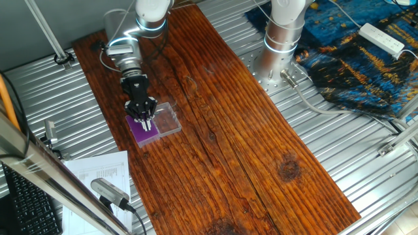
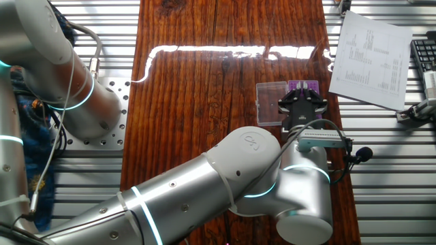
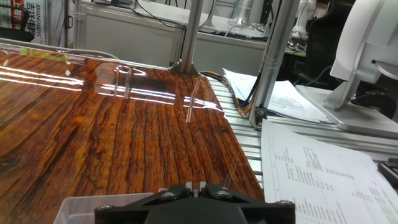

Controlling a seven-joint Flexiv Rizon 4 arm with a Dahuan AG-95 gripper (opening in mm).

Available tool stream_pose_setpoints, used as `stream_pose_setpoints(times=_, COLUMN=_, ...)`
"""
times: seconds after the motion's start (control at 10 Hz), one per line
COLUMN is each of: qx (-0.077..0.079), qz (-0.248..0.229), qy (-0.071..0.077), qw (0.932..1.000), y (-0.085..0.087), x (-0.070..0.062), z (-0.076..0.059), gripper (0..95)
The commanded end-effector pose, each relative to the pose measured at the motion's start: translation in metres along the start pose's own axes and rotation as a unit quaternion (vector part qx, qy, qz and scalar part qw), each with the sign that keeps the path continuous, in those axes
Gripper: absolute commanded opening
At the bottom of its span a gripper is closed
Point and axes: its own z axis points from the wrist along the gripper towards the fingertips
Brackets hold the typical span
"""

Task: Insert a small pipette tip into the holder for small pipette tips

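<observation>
The holder for small pipette tips (image 1: 146,134) is a flat purple block on the wooden board, joined to a clear plastic box (image 1: 167,118). My gripper (image 1: 146,123) points at a low slant over the purple block, its black fingers drawn close together. A pale sliver, the small pipette tip (image 1: 147,125), shows between the fingertips just above the block. In the other fixed view the holder (image 2: 304,86) peeks out beyond the gripper (image 2: 300,102), with the clear box (image 2: 270,102) to its left. The hand view looks out across the board, with the finger bases (image 3: 194,186) at its bottom edge.
Printed sheets (image 1: 104,171) lie off the board's edge near the holder. A second arm's base (image 1: 281,46) stands on the ribbed metal table, beside a blue patterned cloth (image 1: 366,59) and a white power strip (image 1: 382,38). Aluminium posts (image 3: 273,56) rise beyond the board.
</observation>
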Motion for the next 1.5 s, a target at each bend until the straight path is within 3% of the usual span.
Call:
stream_pose_setpoints(times=0.1, qx=-0.001, qz=0.001, qy=0.0, qw=1.0, y=0.0002, x=0.0009, z=-0.0015, gripper=0.0)
stream_pose_setpoints(times=0.9, qx=-0.002, qz=-0.003, qy=0.013, qw=0.9999, y=-0.0015, x=0.0015, z=-0.0045, gripper=0.0)
stream_pose_setpoints(times=1.3, qx=-0.002, qz=-0.004, qy=0.013, qw=0.9999, y=-0.0018, x=0.0011, z=-0.0052, gripper=0.0)
stream_pose_setpoints(times=1.4, qx=-0.002, qz=-0.005, qy=0.014, qw=0.9999, y=-0.002, x=0.001, z=-0.0055, gripper=19.0)
stream_pose_setpoints(times=1.5, qx=-0.002, qz=-0.006, qy=0.014, qw=0.9999, y=-0.002, x=0.001, z=-0.0055, gripper=19.0)
